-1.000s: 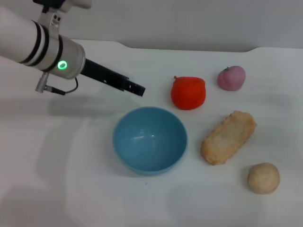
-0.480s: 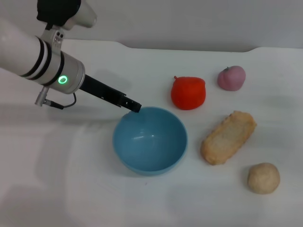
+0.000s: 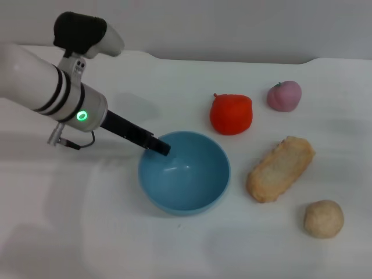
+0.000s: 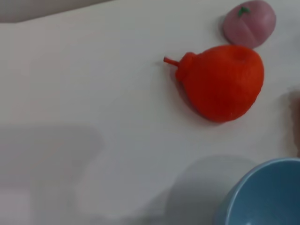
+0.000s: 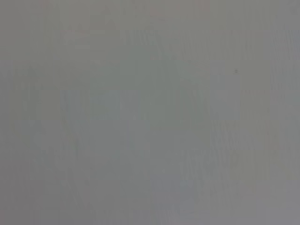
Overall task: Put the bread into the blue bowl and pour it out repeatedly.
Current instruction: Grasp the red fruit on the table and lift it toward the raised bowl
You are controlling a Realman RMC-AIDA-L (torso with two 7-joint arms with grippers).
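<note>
Bread [image 3: 280, 168] lies at centre right of the head view, flat on the white table [image 3: 87, 232], angled with its upper end toward the right, just beside the bowl [image 3: 183, 172] but apart from it. The bowl sits at centre frame, upright and empty. So no loading yet; the bread has not been picked up.

Left gripper [image 3: 161, 146] is at the bowl's upper-left rim, its dark tip right on the edge. Whether the jaws are spread or closed I cannot tell; the tip reads as one dark block and the left wrist view shows no fingers, only a slice of bowl at its lower right, the red toy [image 4: 220, 82] and the pink toy [image 4: 249, 22]. Right gripper is not visible anywhere; its wrist view is blank grey.

My read on the bread: probably a light foam or plastic prop, rough-crusted, so it should not slip easily. It looks firm enough to keep its shape. Best grip would be across the narrow middle, jaws on the long sides, so it hangs balanced. It is about as long as the bowl is wide, so it may sit tilted against the wall. A beige ball [image 3: 323, 218] lies near its lower end, at lower right.
</note>
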